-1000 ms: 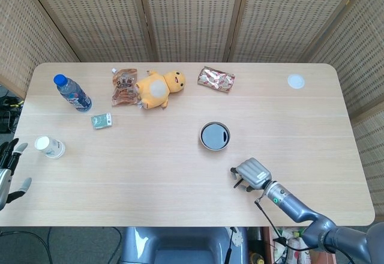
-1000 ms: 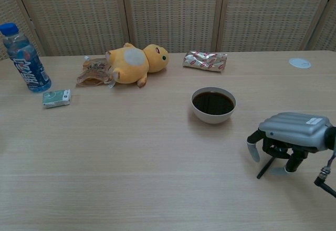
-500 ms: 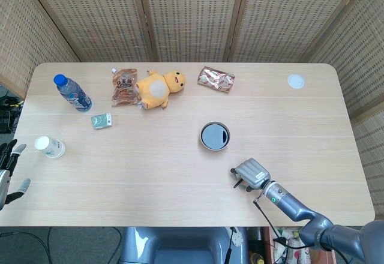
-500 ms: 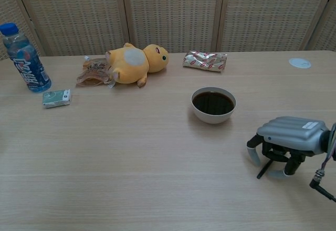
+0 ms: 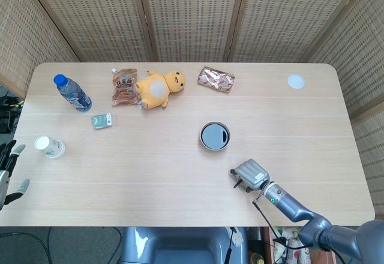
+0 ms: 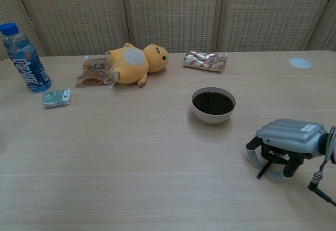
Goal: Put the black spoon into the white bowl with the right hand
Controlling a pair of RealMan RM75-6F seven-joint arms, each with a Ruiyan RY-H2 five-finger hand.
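The white bowl (image 5: 215, 136) (image 6: 213, 105), dark inside, stands right of the table's middle. Near the front right edge my right hand (image 5: 250, 174) (image 6: 286, 142) hovers palm down, low over the black spoon (image 6: 263, 169). Only the spoon's thin black handle shows, slanting from under the hand down to the tabletop. The hand's fingers curl down on both sides of the handle, and I cannot tell whether they grip it. My left hand (image 5: 7, 171) hangs off the table's left edge, its fingers spread and holding nothing.
At the back lie a yellow plush toy (image 5: 158, 88), a brown snack bag (image 5: 124, 86) and a foil packet (image 5: 216, 79). A blue bottle (image 5: 72, 93), a small green box (image 5: 101, 120) and a white cup (image 5: 50, 147) stand at the left. A white lid (image 5: 295, 81) lies far right.
My right hand has sunk a little lower over the spoon, whose handle tip has stayed in place. My left hand has stayed in place at the left edge.
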